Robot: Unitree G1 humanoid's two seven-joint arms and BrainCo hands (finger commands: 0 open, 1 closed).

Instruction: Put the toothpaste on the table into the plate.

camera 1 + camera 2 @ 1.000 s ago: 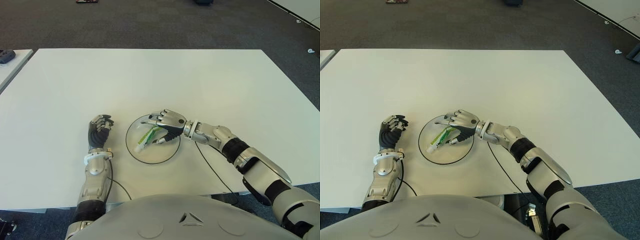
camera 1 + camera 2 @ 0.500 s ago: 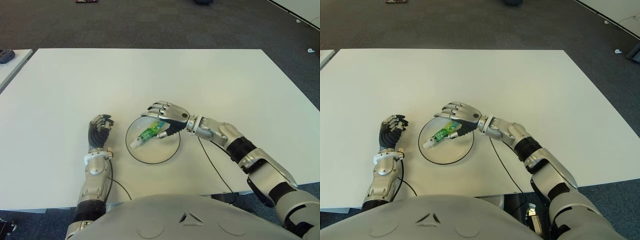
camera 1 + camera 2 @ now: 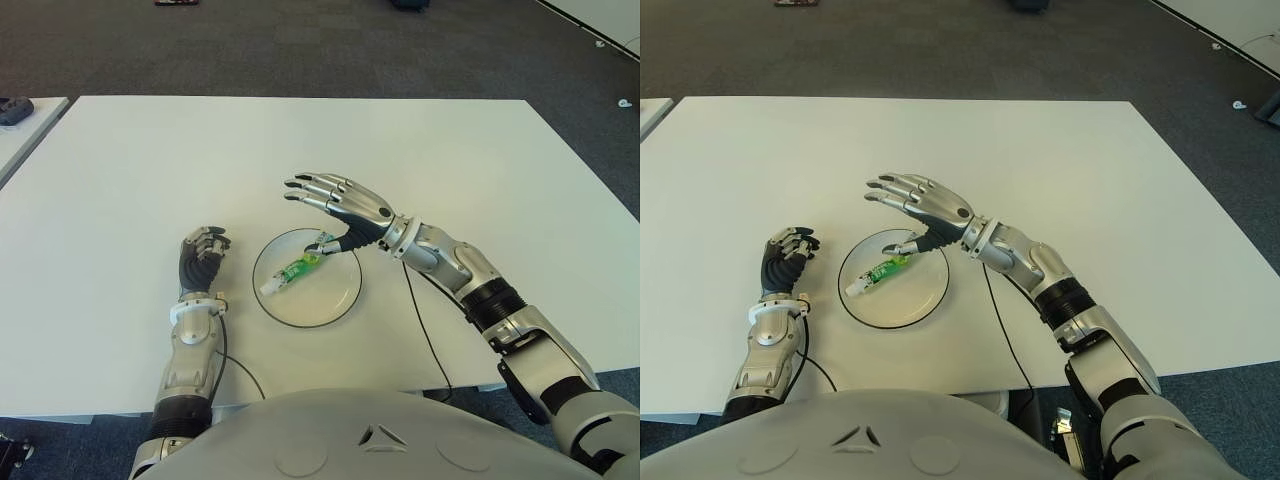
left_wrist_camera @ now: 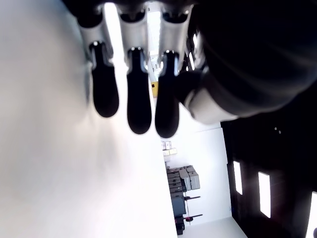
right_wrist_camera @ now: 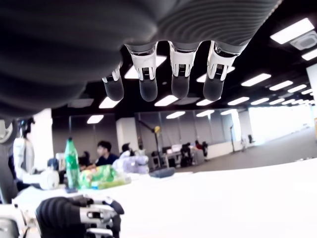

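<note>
left eye view: my right hand point(image 3: 345, 205) hovers above the far rim of the plate point(image 3: 342, 300), palm down.
right hand: fingers point(image 3: 312, 186) stretched flat and spread apart, nothing in them; my thumb points down toward the tail end of the toothpaste.
toothpaste: the green and white toothpaste point(image 3: 296, 270) lies inside the plate, slanted, its white cap toward my left and nearer my body, its tail end toward my right hand.
plate: a round white plate with a dark rim, on the white table point(image 3: 450, 170), in front of my torso.
left hand: my left hand point(image 3: 201, 258) shows just beside the plate on its left, fingers curled in on themselves, holding nothing.
right wrist view: my four fingertips hang straight, the office room visible below them.
</note>
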